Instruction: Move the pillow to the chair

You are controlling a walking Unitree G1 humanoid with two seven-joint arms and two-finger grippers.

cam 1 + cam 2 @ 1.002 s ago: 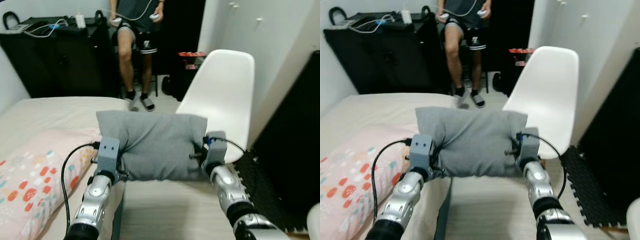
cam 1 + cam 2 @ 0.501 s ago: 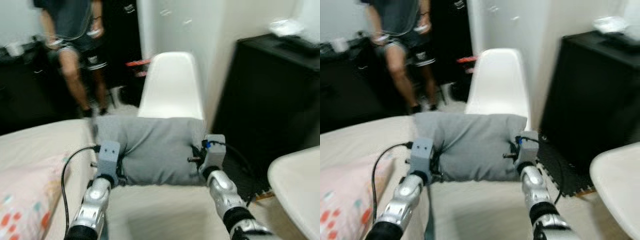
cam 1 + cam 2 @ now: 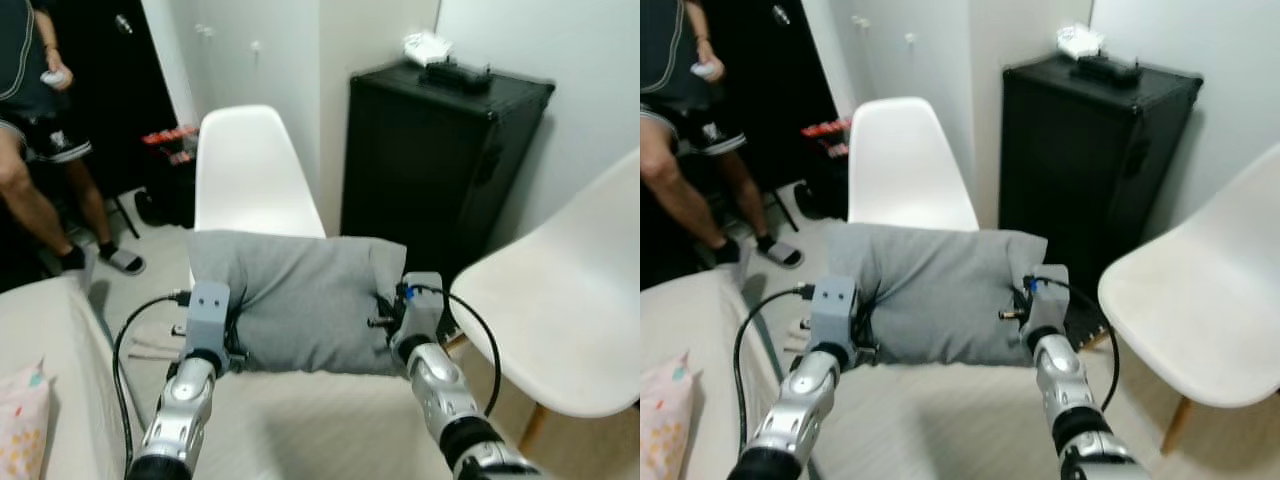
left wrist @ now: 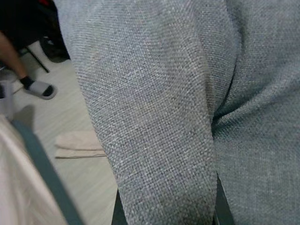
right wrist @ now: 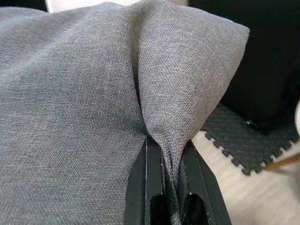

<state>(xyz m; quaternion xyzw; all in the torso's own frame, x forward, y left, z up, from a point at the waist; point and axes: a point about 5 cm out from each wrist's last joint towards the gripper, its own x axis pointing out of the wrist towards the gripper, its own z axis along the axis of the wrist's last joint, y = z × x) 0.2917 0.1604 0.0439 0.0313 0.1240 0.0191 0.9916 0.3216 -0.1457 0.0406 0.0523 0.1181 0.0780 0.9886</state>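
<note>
Both grippers, left gripper (image 4: 165, 213) and right gripper (image 5: 172, 199), pinch only pillow (image 3: 300, 300) edge folds, so fabric may slip out before reaching the chair (image 3: 250, 175).

Person (image 3: 30, 120) cropped at frame edge (head unseen), near chair (image 3: 560, 300) cut off

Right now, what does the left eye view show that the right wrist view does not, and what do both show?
The left eye view alone gives the room: a white chair straight ahead behind the pillow, a second white chair to the right, a black cabinet, a person's legs at the left, and the left claw at the pillow's left end.

The right wrist view alone gives the grip up close: the right claw pinches a fold of fabric between its fingers, with a black foam mat below.

Both show the grey pillow.
</note>
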